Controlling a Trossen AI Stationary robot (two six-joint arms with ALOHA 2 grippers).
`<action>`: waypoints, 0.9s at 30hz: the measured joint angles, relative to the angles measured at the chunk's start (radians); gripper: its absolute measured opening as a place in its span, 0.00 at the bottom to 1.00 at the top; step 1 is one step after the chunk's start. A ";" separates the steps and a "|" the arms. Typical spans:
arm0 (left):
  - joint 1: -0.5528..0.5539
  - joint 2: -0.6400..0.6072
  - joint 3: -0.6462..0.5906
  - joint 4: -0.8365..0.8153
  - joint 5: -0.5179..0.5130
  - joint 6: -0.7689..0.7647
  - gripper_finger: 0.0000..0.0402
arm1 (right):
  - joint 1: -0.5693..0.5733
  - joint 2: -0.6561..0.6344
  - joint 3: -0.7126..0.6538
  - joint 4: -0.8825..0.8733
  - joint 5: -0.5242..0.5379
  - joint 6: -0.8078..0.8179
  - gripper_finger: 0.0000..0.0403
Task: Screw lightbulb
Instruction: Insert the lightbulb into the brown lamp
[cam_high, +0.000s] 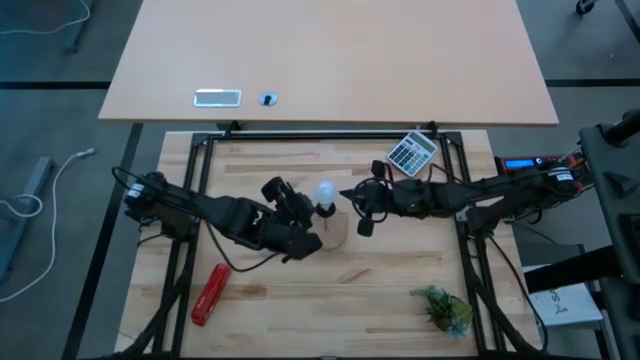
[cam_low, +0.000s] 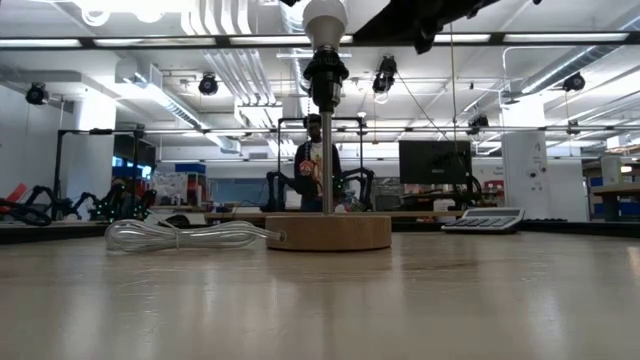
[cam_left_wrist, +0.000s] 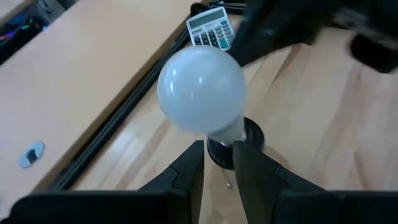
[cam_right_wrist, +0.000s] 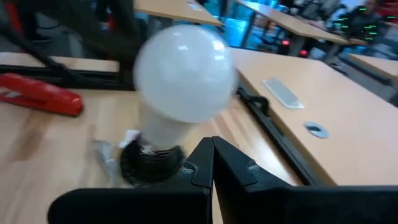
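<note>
The white lightbulb (cam_left_wrist: 202, 90) sits upright in the black socket (cam_left_wrist: 247, 134) on top of a thin post that rises from the round wooden disc (cam_low: 328, 232). It also shows in the high view (cam_high: 325, 192) and the right wrist view (cam_right_wrist: 183, 74). My left gripper (cam_left_wrist: 219, 163) is on the bulb's left, its fingers a narrow gap apart higher than the bulb's neck. My right gripper (cam_right_wrist: 212, 155) is shut and empty, right beside the bulb's neck and the socket (cam_right_wrist: 149, 165), on the side toward the table's right edge. My left gripper's fingertips (cam_left_wrist: 241, 152) stand up beside the bulb, slanting down from the table's left. I cannot tell whether they touch it.
A grey calculator (cam_high: 412, 152) lies at the back right, a red stapler (cam_high: 210, 293) at the front left, and a small green plant sprig (cam_high: 443, 308) at the front right. A clear cord (cam_low: 190, 235) lies coiled beside the disc. A person (cam_low: 315, 160) is far behind the table.
</note>
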 joint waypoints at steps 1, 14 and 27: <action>-0.006 -0.004 0.000 -0.006 -0.001 -0.015 0.19 | -0.001 -0.001 0.000 0.000 0.010 0.000 0.00; -0.011 -0.016 -0.138 0.054 -0.136 -0.081 0.44 | -0.023 -0.004 0.000 -0.008 -0.007 -0.013 0.00; -0.034 -0.028 -0.255 0.292 -0.266 0.165 0.67 | -0.039 -0.005 0.001 0.036 -0.025 -0.061 0.00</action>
